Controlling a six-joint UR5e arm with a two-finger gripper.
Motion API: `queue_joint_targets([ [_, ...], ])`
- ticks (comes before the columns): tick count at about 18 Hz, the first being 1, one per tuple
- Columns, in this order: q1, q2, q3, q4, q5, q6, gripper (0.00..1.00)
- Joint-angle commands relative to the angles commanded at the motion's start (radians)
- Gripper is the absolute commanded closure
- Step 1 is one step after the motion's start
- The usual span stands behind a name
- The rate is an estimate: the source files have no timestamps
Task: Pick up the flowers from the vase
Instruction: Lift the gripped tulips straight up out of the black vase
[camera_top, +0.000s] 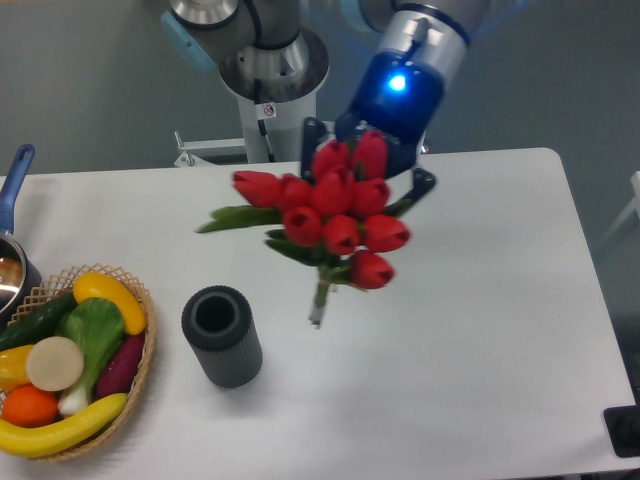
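with the stems hanging free in the air, the flowers (335, 215) are right out of the vase (222, 336) and held up to its right, red buds bunched, one leaf poking out to the left, stem ends dangling above the white tabletop (480, 300). the end effector (368, 172) sits behind the buds, its dark fingers showing either side of the bunch and closed on it, blue light glowing on the body above. the vase stands upright and empty, mouth open, clear of the stems. the lift looks done, i'd say. what could spoil it? the grip seems to be high among the heads rather than on the stems, so the bunch might slip or twist if the arm swings fast, and a bud could get squashed. a low pass leftward could clip the vase and tip it. further left, the wicker basket (140, 375) holds fruit and vegetables, and a pot with a blue handle (12, 182) peeks in at the edge. grey wall behind, the arm's base at the tabletop's back edge.
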Motion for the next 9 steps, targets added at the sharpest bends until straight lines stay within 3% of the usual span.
queue_joint_targets([
  [9, 0.005, -0.014, -0.041, 0.002, 0.0, 0.035, 0.55],
])
